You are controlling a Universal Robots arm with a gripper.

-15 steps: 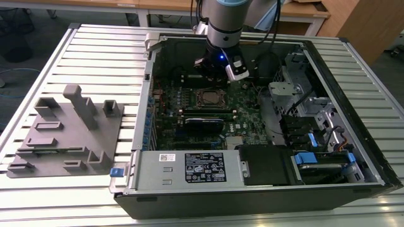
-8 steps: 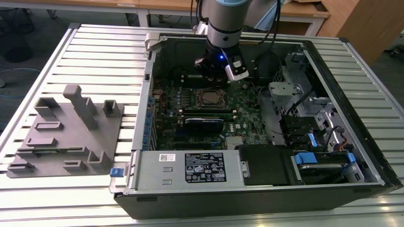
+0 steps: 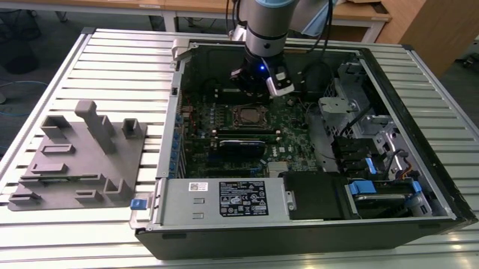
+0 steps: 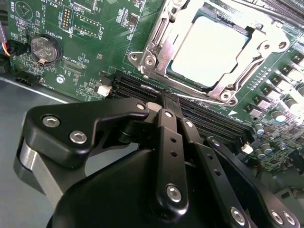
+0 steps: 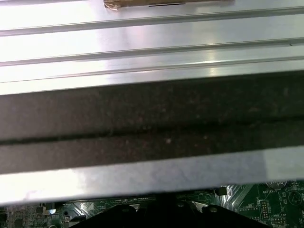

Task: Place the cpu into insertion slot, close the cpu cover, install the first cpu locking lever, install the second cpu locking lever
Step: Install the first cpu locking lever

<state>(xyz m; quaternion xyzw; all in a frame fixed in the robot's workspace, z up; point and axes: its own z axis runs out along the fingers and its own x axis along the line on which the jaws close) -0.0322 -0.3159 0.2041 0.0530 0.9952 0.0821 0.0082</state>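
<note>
The end effector (image 4: pixel 169 96), its black fingers (image 4: pixel 166 121) pressed together on nothing, hangs over the green motherboard (image 4: pixel 95 42) just beside the insertion slot (image 4: pixel 152 59), as seen in the second wrist view. The cpu (image 4: pixel 209 50) lies flat in that slot, with the cpu cover (image 4: pixel 263 38) (a shiny metal frame) folded down around its pale top. In the exterior view, the open computer case (image 3: pixel 299 241) rests on a ribbed metal tabletop (image 3: pixel 112 61), with a grey fixture block (image 3: pixel 75 168) at the exterior view's left.
</note>
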